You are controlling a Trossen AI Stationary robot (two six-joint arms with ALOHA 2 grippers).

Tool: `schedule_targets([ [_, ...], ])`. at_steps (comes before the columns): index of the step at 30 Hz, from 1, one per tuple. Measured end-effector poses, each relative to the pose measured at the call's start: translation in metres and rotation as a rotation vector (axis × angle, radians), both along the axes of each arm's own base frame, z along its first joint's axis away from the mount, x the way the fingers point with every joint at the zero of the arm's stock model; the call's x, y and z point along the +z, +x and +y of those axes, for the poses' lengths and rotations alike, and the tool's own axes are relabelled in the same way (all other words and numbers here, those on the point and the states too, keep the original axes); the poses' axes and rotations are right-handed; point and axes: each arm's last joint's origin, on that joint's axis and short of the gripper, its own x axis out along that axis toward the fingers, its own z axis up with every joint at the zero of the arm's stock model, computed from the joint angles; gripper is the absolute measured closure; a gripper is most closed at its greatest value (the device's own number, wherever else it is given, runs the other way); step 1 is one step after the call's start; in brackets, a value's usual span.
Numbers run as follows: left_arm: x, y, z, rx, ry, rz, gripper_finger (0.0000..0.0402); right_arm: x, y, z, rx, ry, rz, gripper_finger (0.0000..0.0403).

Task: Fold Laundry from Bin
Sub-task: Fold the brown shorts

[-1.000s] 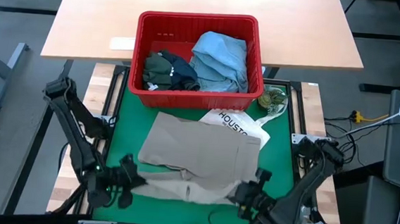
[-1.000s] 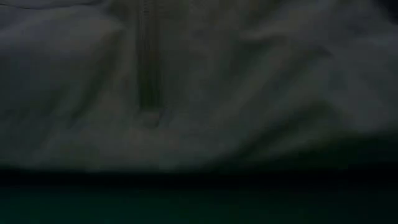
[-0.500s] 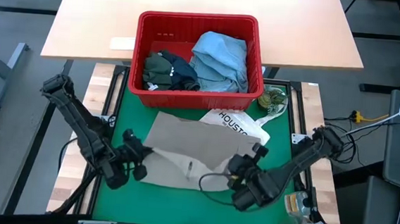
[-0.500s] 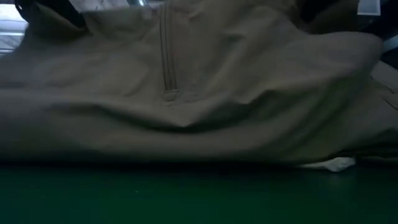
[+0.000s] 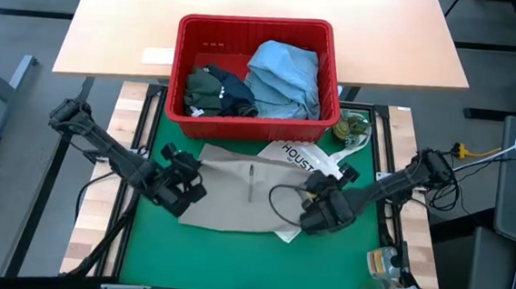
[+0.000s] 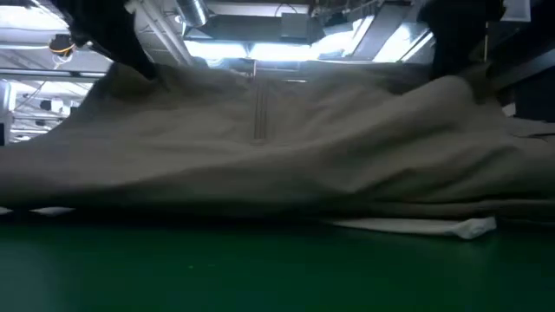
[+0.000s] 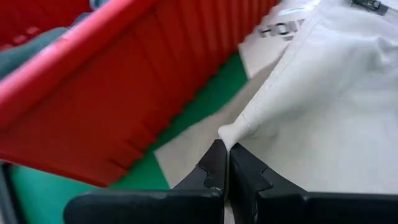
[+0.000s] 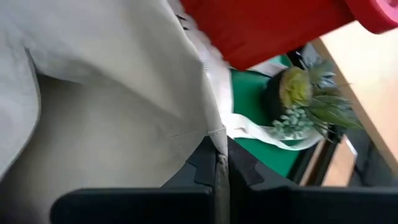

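The left claw [image 5: 185,178] is pinched shut on one edge of the beige garment [image 5: 236,198], and the right claw [image 5: 319,203] is clamped shut on the opposite edge. The garment lies between them on the green mat [image 5: 232,261] of the desk, over the white tote bag [image 5: 307,159]. Just behind stands the red bin [image 5: 252,121], holding a light blue shirt [image 5: 286,74] and dark garments [image 5: 214,90].

Bin [image 5: 257,26] — red. Garments: beige one [image 5: 236,193] on green mat [image 5: 142,246]; light blue shirt [image 5: 286,74] — plain; dark olive one [image 5: 206,84].
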Motion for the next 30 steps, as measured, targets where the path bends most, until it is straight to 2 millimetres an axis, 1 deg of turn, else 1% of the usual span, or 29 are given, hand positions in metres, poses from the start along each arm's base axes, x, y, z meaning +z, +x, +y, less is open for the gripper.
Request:
schedule_targets([
  [4, 0.000, 0.006, 0.016, 0.046, 0.012, 0.040, 0.0401, -0.011, 0.002, -0.017, -0.042, -0.019, 0.051, 0.0382],
  [8, 0.000, 0.011, 0.028, 0.072, 0.028, 0.069, 0.0401, -0.019, 0.003, -0.032, -0.085, -0.044, 0.082, 0.0388],
  [11, 0.000, 0.015, 0.037, 0.090, 0.032, 0.080, 0.0401, -0.023, 0.004, -0.040, -0.112, -0.050, 0.089, 0.0393],
  [14, 0.000, 0.018, 0.044, 0.101, 0.029, 0.089, 0.0401, -0.026, 0.004, -0.045, -0.130, -0.049, 0.092, 0.0389],
  [19, -0.001, 0.021, 0.053, 0.112, -0.041, 0.115, 0.0401, -0.032, 0.005, -0.046, -0.136, -0.044, 0.085, 0.0383],
  [23, -0.003, 0.022, 0.060, 0.118, -0.041, 0.136, 0.0401, -0.035, 0.004, -0.046, -0.134, -0.046, 0.091, 0.0387],
  [26, -0.008, 0.022, 0.063, 0.130, -0.052, 0.143, 0.0401, -0.035, 0.004, -0.046, -0.134, -0.043, 0.083, 0.0386],
  [30, -0.014, 0.020, 0.065, 0.132, -0.072, 0.164, 0.0401, -0.035, 0.006, -0.045, -0.111, -0.038, 0.086, 0.0375],
])
